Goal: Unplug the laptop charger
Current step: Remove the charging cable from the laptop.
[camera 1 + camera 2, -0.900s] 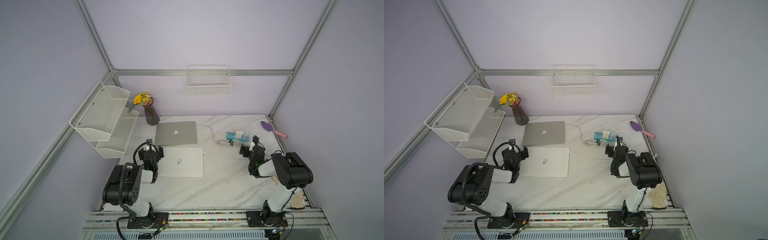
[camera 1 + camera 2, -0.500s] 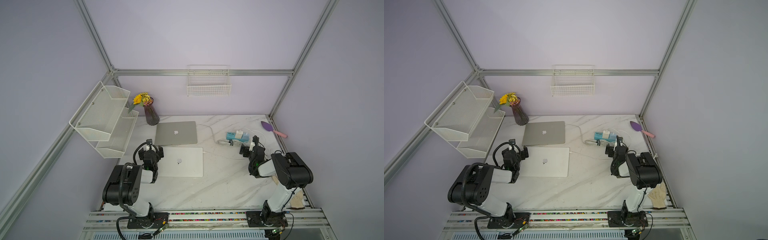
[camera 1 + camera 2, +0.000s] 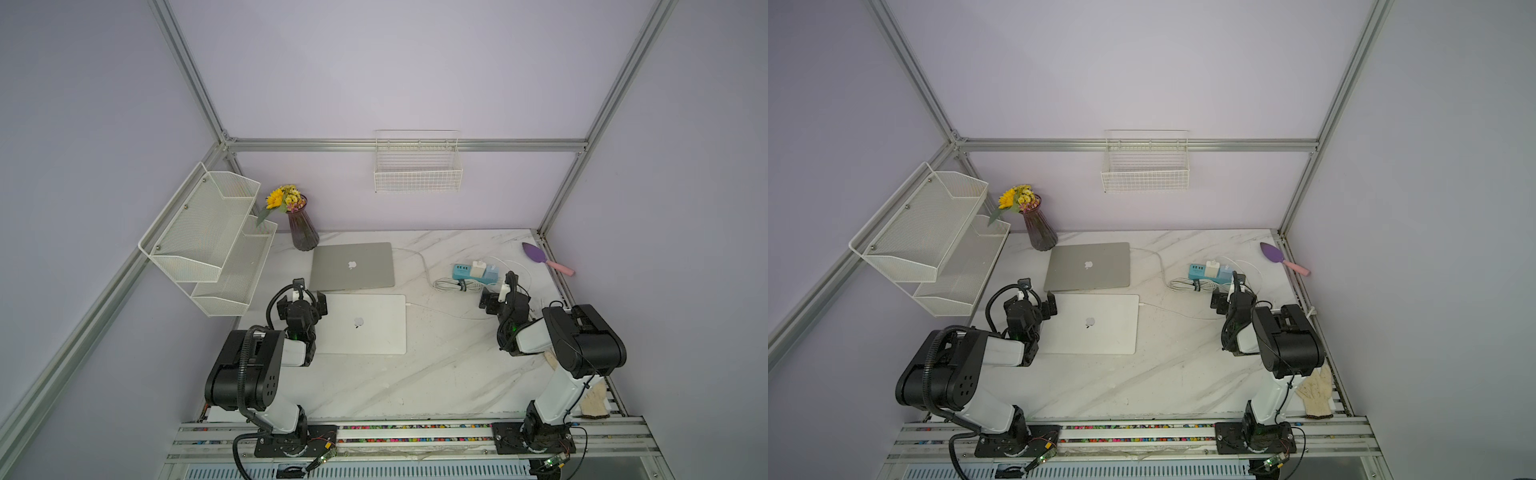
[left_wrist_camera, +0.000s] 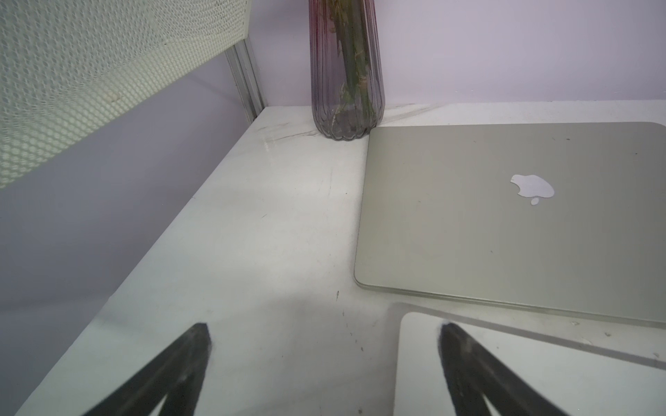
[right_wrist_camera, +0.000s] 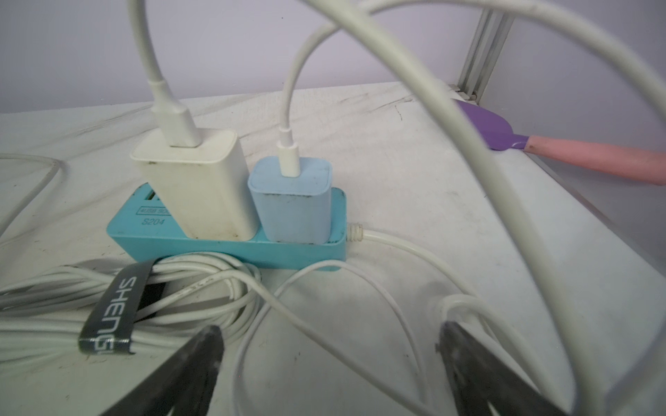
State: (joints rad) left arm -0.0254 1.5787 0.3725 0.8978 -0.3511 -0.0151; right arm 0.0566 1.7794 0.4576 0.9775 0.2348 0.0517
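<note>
1. White marble worktop (image 3: 415, 374); the laptop charger (image 5: 194, 187) stands plugged into the blue power strip (image 5: 230, 248), at 2 o'clock.
2. Likely light, rigid and smooth: pinch its flat sides.
3. Both released and empty: right claw (image 5: 329, 335), left claw (image 4: 324, 327).

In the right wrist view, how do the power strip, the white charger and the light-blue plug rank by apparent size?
1. power strip, longest, though partly covered.
2. white charger.
3. light-blue plug, clearly smaller.
All sit about equally near the camera.
</note>
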